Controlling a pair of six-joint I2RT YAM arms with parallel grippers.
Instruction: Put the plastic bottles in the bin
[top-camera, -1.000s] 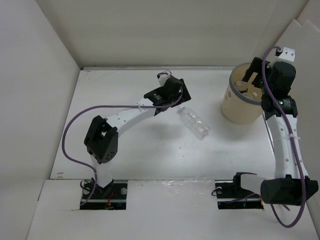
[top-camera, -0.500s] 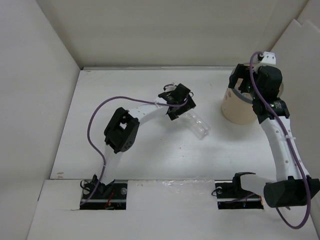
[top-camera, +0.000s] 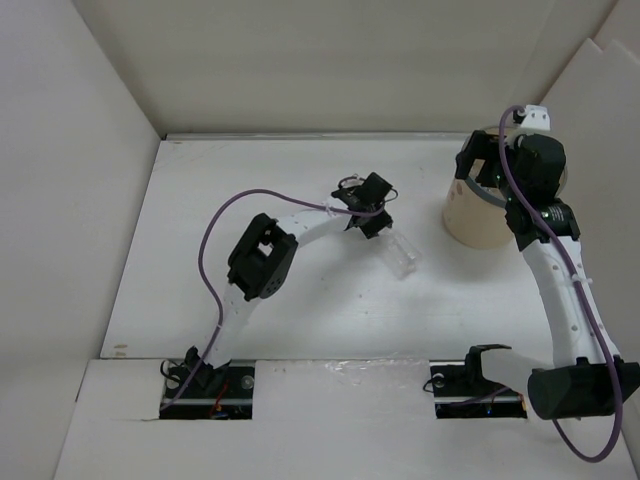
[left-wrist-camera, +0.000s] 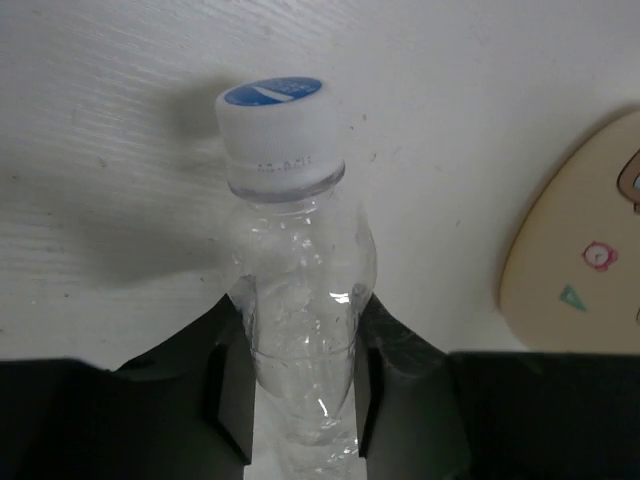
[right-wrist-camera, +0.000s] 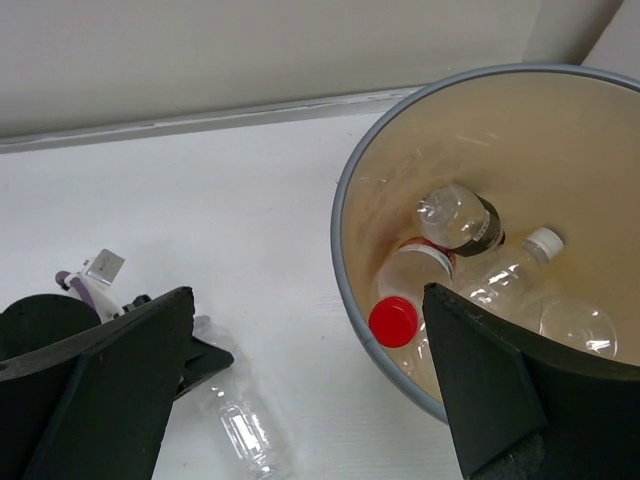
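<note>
Clear bottle (left-wrist-camera: 300, 250): frame centre, on bench (left-wrist-camera: 100, 100)
Left end effector (left-wrist-camera: 300, 372): grasping bottle
Right end effector (right-wrist-camera: 308, 300): released, over bin (right-wrist-camera: 338, 228) rim

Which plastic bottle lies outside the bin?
The bottle with the blue-topped white cap, lying on the table between the fingers of the left hand. The others, including the red-capped bottle, sit inside the bin.

I can read no text. The cap (left-wrist-camera: 272, 118) of the bottle (left-wrist-camera: 300, 300) between my left fingers (left-wrist-camera: 225, 385) bears a blue disc with white stroke; its side embossing is illegible.
</note>
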